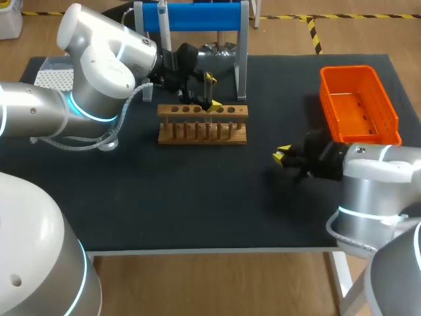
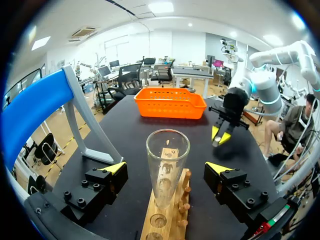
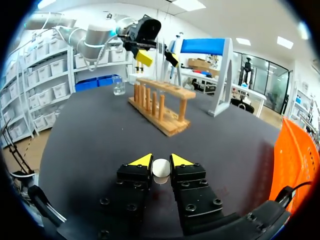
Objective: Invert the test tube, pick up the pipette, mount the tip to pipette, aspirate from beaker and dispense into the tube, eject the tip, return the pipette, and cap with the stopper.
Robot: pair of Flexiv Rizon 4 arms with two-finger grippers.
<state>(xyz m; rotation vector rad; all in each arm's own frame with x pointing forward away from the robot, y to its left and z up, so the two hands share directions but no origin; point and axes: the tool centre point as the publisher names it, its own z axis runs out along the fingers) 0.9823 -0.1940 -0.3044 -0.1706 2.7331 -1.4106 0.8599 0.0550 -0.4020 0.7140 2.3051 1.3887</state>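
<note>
A clear glass test tube point(image 2: 167, 167) stands upright, mouth up, in the wooden rack point(image 1: 202, 124) point(image 2: 167, 212). My left gripper point(image 2: 167, 167) point(image 1: 210, 91) is open around the tube, its fingers well clear on both sides. Close over the table's right half, my right gripper point(image 3: 161, 161) point(image 1: 283, 157) is shut on a small white stopper point(image 3: 161, 169). The pipette point(image 1: 162, 26) hangs on the blue stand point(image 1: 197, 16) behind the rack. A small glass beaker point(image 3: 119, 86) stands beyond the rack's far end.
An orange basket point(image 1: 358, 105) point(image 2: 170, 102) sits at the right rear of the black table. A white tip box point(image 1: 52, 78) lies at the far left, behind my left arm. The stand's grey legs point(image 1: 242, 59) rise just behind the rack.
</note>
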